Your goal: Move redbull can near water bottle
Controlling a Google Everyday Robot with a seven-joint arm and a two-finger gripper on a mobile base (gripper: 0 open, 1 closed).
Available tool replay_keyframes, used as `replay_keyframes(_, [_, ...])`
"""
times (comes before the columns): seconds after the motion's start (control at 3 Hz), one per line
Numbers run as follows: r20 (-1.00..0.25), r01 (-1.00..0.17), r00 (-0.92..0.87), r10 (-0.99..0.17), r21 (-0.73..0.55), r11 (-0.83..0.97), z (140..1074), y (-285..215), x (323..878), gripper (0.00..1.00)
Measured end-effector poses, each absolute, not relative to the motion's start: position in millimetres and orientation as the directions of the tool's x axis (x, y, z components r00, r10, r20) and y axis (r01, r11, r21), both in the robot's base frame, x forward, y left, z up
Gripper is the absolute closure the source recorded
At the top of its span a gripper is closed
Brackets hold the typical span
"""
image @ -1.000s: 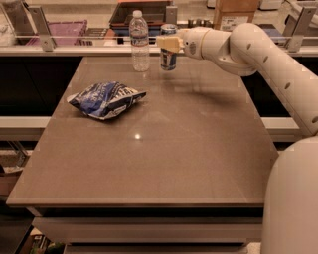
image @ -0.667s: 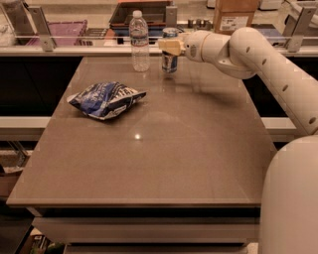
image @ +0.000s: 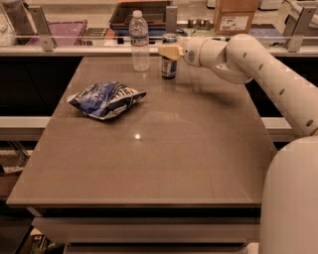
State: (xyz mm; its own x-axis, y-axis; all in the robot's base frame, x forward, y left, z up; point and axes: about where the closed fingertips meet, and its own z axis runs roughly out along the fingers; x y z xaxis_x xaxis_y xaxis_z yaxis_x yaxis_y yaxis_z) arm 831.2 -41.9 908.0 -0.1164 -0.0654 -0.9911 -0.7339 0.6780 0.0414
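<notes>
The redbull can (image: 169, 66) stands upright on the brown table (image: 164, 149) near its far edge, a short way right of the water bottle (image: 139, 42). The bottle is clear, has a white cap and is taller than the can. My gripper (image: 169, 51) reaches in from the right on the white arm (image: 238, 57). Its tan fingers (image: 168, 50) are closed around the can's upper part. The can's silver top shows just above the fingers.
A crumpled blue-and-white snack bag (image: 105, 98) lies on the left part of the table. Behind the table runs a counter rail with a purple tray (image: 64, 31), a dark bin (image: 141, 15) and a cardboard box (image: 235, 16). My white base (image: 290, 198) fills the lower right.
The gripper and the can have shifted very slightly left and down, staying beside the bottle. The bag and bottle have not moved.
</notes>
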Motion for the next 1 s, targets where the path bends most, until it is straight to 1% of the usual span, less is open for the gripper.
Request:
replay_keyframes(0.33, [-0.991,-0.737,-0.117,-0.065,0.043,0.675,907.6,-38.6,831.3,0.82])
replay_keyframes(1.0, [-0.991,-0.742,-0.119,-0.065,0.045,0.668,906.2,-32.0,831.3,0.35])
